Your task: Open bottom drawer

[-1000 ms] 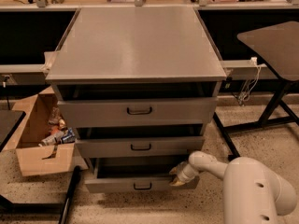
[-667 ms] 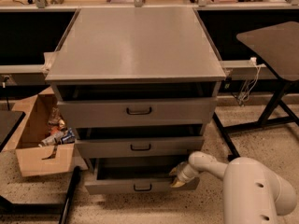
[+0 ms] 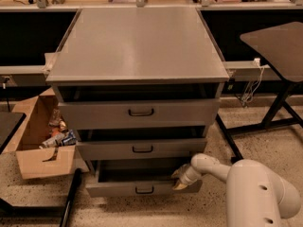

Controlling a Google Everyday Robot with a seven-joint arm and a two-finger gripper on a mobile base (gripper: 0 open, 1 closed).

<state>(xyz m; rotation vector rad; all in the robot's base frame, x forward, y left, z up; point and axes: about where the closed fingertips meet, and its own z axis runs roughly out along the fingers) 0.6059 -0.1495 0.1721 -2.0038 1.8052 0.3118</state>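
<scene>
The bottom drawer (image 3: 118,189) of a grey metal cabinet (image 3: 137,46) stands pulled out a little, showing its dark inside and its small dark loop handle (image 3: 144,190) at the centre of the slim front. My gripper (image 3: 180,179), on the white arm (image 3: 236,183) coming in from the lower right, is at the right end of this drawer's front, at its top edge. The mid drawer (image 3: 142,149) and the top drawer (image 3: 139,112) above it also stand slightly out.
An open cardboard box (image 3: 40,141) with litter sits on the floor to the left of the cabinet. A dark table leg (image 3: 71,197) stands at the lower left. A dark table with a metal frame (image 3: 277,46) is on the right. A bench runs along the back.
</scene>
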